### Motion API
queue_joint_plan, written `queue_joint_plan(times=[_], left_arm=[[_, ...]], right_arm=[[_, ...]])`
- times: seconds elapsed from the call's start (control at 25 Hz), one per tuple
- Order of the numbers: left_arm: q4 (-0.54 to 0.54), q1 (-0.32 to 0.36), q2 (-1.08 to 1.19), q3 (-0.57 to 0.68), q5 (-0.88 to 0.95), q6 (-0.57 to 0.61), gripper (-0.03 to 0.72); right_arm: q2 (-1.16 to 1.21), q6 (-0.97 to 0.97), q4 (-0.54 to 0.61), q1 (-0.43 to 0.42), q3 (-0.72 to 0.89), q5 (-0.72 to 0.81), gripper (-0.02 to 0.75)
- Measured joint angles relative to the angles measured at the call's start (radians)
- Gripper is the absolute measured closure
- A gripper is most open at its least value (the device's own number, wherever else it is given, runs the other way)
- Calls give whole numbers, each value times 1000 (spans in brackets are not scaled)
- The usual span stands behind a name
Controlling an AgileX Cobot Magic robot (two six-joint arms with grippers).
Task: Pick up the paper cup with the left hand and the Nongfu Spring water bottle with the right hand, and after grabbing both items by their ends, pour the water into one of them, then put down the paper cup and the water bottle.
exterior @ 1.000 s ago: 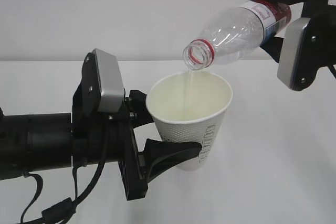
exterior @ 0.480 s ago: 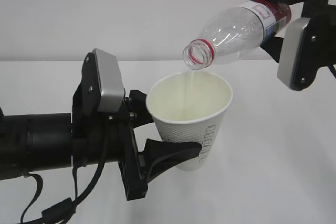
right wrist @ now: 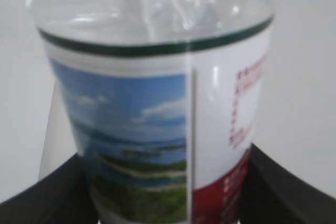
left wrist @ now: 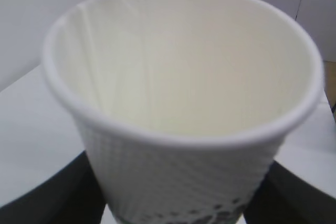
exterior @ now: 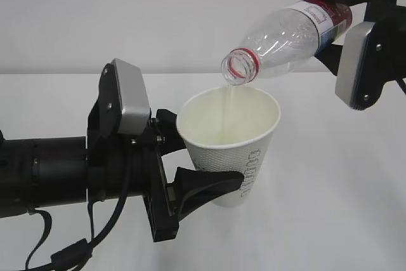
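– Where is the paper cup (exterior: 229, 141)?
– The left hand (exterior: 190, 163) has its jaws tight around it, above the table (exterior: 330, 207).
– And the Nongfu Spring water bottle (exterior: 285, 36)?
– At two o'clock from the cup, tipped down, jaws of the right hand (exterior: 336, 26) holding its bottom end. A thin line of water (exterior: 227, 109) falls in.

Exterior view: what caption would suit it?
Right gripper tips a bottle, pouring water into the left gripper's paper cup.
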Motion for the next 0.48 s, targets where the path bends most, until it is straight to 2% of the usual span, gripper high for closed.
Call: queue_joint_plan(times=[0.48], left_arm=[[0,0,0,0,0,-24,172]], right_arm=[[0,-15,0,0,0,0,223]])
